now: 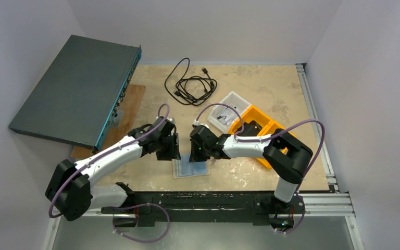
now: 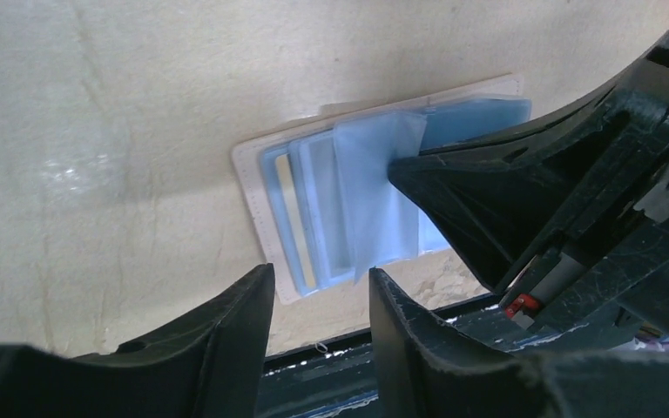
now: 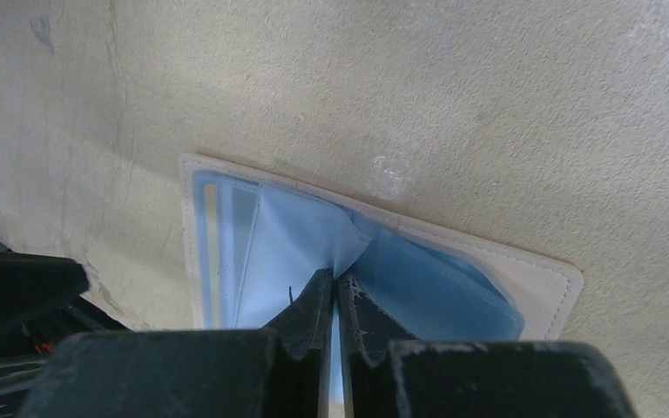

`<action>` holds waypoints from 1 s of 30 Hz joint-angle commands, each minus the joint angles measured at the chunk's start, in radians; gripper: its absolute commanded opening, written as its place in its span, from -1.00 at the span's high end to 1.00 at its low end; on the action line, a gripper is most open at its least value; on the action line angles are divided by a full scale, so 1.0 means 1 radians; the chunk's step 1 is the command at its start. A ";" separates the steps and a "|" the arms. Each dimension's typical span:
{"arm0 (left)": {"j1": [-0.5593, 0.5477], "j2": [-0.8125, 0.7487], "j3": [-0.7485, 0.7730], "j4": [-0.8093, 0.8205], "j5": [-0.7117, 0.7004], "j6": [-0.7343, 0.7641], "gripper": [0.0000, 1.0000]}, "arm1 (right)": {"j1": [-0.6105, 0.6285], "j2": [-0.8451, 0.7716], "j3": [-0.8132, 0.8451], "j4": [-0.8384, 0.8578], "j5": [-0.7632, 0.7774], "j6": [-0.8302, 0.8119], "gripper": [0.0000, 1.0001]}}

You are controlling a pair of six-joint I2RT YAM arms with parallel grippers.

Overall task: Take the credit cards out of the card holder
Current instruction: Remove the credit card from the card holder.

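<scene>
The cream-beige card holder point(image 1: 179, 172) lies open on the table between the two grippers, blue-grey inside facing up. My right gripper point(image 1: 201, 155) is shut on a thin blue-grey inner flap point(image 3: 296, 239) of the card holder point(image 3: 540, 279) and lifts it off the pocket; its tip point(image 2: 401, 170) also shows in the left wrist view. Card edges, one yellowish point(image 2: 283, 209), sit in the holder's left pockets point(image 3: 211, 244). My left gripper point(image 2: 320, 283) is open and empty, just above the holder's near left edge point(image 2: 257, 187); from above it point(image 1: 169, 150) is at the holder's left.
An orange bin point(image 1: 260, 127) and a white tray point(image 1: 228, 110) stand at the right behind my right arm. A black cable point(image 1: 190, 83) lies at the back. A dark grey flat box point(image 1: 78, 94) leans over a wooden board point(image 1: 127, 112) at the left. A black rail point(image 1: 213, 200) runs along the near edge.
</scene>
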 commanded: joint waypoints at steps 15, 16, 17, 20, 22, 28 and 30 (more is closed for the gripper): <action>-0.029 0.198 -0.045 0.202 0.081 -0.021 0.58 | -0.029 0.013 -0.090 0.017 -0.001 0.009 1.00; -0.030 0.204 -0.048 0.206 0.083 -0.021 0.58 | -0.031 0.013 -0.090 0.017 -0.002 0.009 1.00; -0.031 0.209 -0.050 0.212 0.085 -0.021 0.60 | -0.030 0.014 -0.090 0.018 -0.002 0.009 1.00; -0.033 0.228 -0.053 0.227 0.096 -0.021 0.66 | -0.030 0.019 -0.091 0.022 -0.024 0.007 1.00; -0.037 0.236 -0.050 0.234 0.104 -0.020 0.72 | -0.030 0.022 -0.089 0.025 -0.027 0.007 1.00; -0.045 0.262 -0.045 0.263 0.130 -0.031 0.87 | -0.031 0.025 -0.089 0.031 -0.035 0.005 1.00; -0.047 0.269 -0.045 0.279 0.149 -0.036 0.97 | -0.031 0.026 -0.088 0.032 -0.035 0.004 0.98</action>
